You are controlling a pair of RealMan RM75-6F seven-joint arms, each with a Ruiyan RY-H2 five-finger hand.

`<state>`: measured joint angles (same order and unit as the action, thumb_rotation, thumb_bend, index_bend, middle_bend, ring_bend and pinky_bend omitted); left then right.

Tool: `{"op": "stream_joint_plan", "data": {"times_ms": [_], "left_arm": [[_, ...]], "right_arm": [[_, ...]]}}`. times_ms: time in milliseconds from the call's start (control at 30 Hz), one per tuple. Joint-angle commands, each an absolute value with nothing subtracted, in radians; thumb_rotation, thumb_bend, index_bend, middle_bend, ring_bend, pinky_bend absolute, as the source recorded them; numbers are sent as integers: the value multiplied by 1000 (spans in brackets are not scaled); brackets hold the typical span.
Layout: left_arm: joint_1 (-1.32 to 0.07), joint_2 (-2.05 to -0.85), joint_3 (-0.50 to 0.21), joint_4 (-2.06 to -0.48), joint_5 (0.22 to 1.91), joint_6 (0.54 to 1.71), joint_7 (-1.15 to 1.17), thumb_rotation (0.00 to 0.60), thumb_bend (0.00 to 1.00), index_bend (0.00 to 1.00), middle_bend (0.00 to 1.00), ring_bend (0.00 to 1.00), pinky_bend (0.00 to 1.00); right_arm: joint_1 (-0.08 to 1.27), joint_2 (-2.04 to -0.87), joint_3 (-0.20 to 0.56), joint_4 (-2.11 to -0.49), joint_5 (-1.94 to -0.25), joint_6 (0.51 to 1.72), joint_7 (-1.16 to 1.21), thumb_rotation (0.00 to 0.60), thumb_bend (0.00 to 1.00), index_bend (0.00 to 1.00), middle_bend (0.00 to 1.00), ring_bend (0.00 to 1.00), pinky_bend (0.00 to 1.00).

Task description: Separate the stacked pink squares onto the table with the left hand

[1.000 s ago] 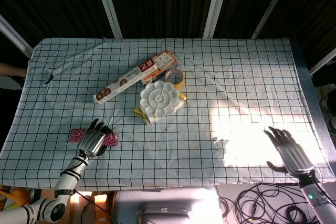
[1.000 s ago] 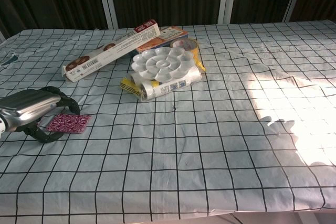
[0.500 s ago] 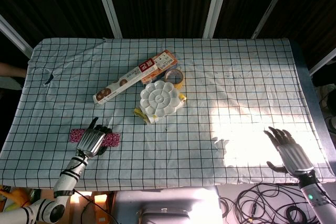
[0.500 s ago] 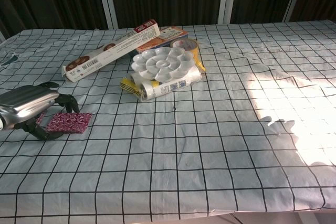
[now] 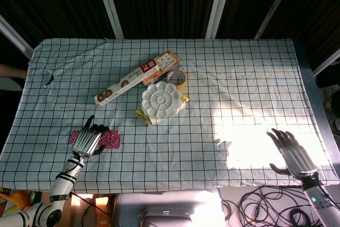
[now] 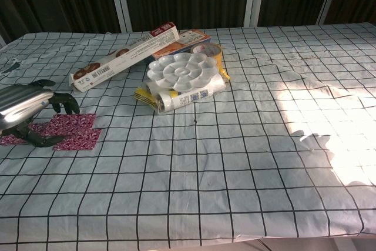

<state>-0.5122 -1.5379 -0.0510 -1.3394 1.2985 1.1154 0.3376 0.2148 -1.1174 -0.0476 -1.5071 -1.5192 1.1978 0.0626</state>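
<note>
The pink glittery squares (image 6: 76, 132) lie at the front left of the checked table, one shifted up and left over another; in the head view the pink squares (image 5: 110, 139) show on either side of my left hand. My left hand (image 6: 26, 110) hovers low over their left part, its fingers (image 6: 66, 104) curled down above them and its thumb lying against the pink surface. I cannot tell whether it grips a square. In the head view the left hand (image 5: 87, 141) covers the squares' middle. My right hand (image 5: 289, 151) hovers open near the front right edge, holding nothing.
A long foil box (image 5: 138, 77), a tape roll (image 5: 177, 77) and a white flower-shaped palette (image 5: 160, 99) on yellow-edged packets sit mid-table. A bright sun patch (image 5: 255, 131) covers the right side. Cables (image 5: 265, 206) hang below the front edge.
My left hand has risen a little. More pink now shows to its right, with one square lying offset from the other. The right hand has not moved.
</note>
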Motion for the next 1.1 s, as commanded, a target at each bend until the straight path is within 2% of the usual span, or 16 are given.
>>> {"op": "stream_joint_plan", "data": {"times_ms": [33, 333, 500, 733, 867, 933, 1033, 1100], "left_arm": [[-490, -1504, -49, -1359, 1310, 1148, 332, 600, 317, 543, 708, 329, 0], [-427, -1432, -34, -1381, 1306, 1211, 301, 600, 317, 536, 703, 329, 0], [-330, -1406, 30, -1355, 1345, 1287, 218, 600, 317, 528, 697, 327, 0], [-271, -1437, 74, -1301, 1392, 1315, 169, 600, 317, 500, 662, 319, 0], [-264, -1452, 81, -1291, 1409, 1303, 168, 600, 317, 410, 541, 275, 0], [-264, -1453, 81, -1296, 1409, 1290, 166, 600, 318, 313, 434, 225, 0], [-264, -1443, 78, -1317, 1396, 1264, 171, 600, 315, 101, 220, 110, 0], [-264, -1434, 75, -1334, 1391, 1253, 176, 600, 302, 26, 142, 60, 0]], "right_arm": [[214, -1116, -48, -1508, -1520, 1201, 64, 600, 194, 0, 0, 0, 0], [212, -1115, -48, -1508, -1521, 1204, 65, 600, 194, 0, 0, 0, 0], [217, -1121, -47, -1514, -1518, 1194, 48, 600, 194, 0, 0, 0, 0], [219, -1124, -46, -1521, -1514, 1189, 33, 600, 194, 0, 0, 0, 0], [220, -1125, -48, -1524, -1517, 1188, 27, 600, 194, 0, 0, 0, 0], [219, -1125, -48, -1524, -1517, 1189, 28, 600, 194, 0, 0, 0, 0], [218, -1124, -48, -1522, -1515, 1190, 32, 600, 193, 0, 0, 0, 0], [217, -1123, -48, -1521, -1515, 1191, 36, 600, 194, 0, 0, 0, 0]]}}
